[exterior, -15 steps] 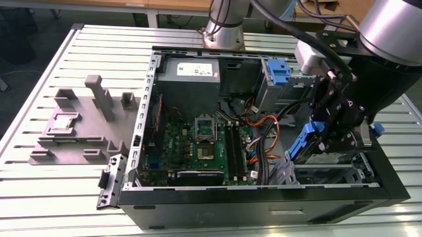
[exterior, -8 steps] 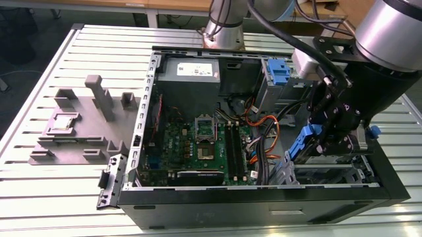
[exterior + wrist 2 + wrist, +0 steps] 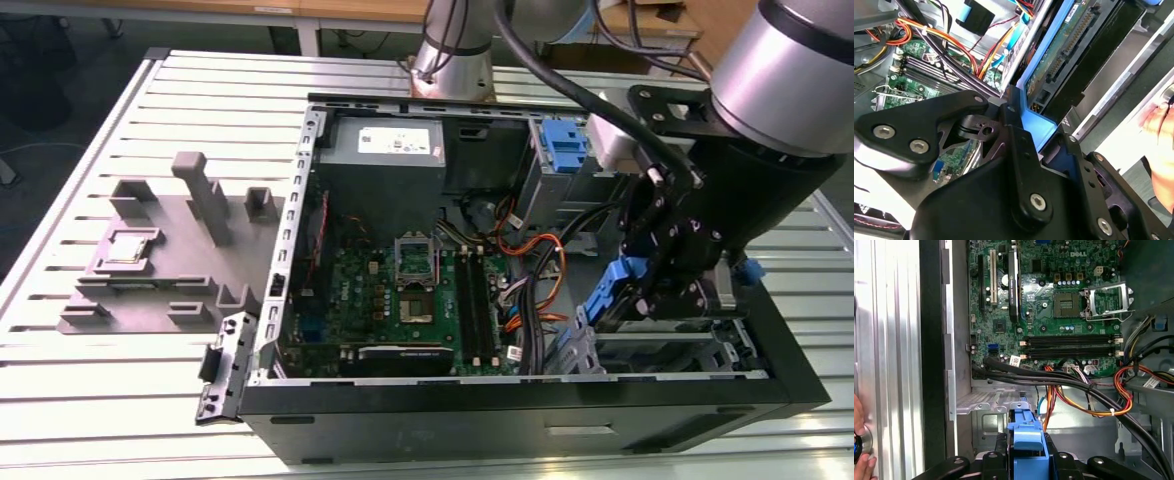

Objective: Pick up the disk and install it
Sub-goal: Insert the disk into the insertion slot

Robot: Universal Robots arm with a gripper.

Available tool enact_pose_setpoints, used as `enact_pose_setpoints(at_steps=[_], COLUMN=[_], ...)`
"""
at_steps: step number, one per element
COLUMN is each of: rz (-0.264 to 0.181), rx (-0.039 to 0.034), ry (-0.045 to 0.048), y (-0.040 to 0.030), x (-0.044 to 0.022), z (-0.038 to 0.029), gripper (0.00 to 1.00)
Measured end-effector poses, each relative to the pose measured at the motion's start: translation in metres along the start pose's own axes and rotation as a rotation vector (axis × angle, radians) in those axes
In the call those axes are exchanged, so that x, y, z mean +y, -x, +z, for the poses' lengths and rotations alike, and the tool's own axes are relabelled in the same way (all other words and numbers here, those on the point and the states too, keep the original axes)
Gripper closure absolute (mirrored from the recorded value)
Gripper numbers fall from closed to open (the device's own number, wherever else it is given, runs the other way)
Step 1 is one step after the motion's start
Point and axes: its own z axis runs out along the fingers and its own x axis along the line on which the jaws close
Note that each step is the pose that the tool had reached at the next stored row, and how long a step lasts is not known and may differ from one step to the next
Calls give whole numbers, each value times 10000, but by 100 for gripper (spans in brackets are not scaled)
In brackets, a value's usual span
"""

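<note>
Both jaws of the gripper (image 3: 674, 300) are clamped on the blue rail of the disk (image 3: 614, 290), which hangs at the exterior view's lower right, just above the metal drive bay (image 3: 667, 352) of the open computer case (image 3: 534, 410), near the motherboard (image 3: 400, 300).

Open computer case (image 3: 534, 405) on the desk (image 3: 107, 400), motherboard (image 3: 414, 300) flat inside it, power supply box (image 3: 387, 145) behind the motherboard, moulded fixture (image 3: 174, 250) on the desk at the exterior view's left, disk (image 3: 617, 285) clamped in the end effector (image 3: 674, 290) over the drive cage (image 3: 667, 350) at the exterior view's right
</note>
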Motion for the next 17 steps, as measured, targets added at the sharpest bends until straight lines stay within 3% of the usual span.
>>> enact_pose_setpoints(at_steps=[13, 17], rz=[0, 0], rx=[0, 0], ry=[0, 0], y=[2, 2], x=[-3, -3], z=[128, 134], gripper=[63, 63])
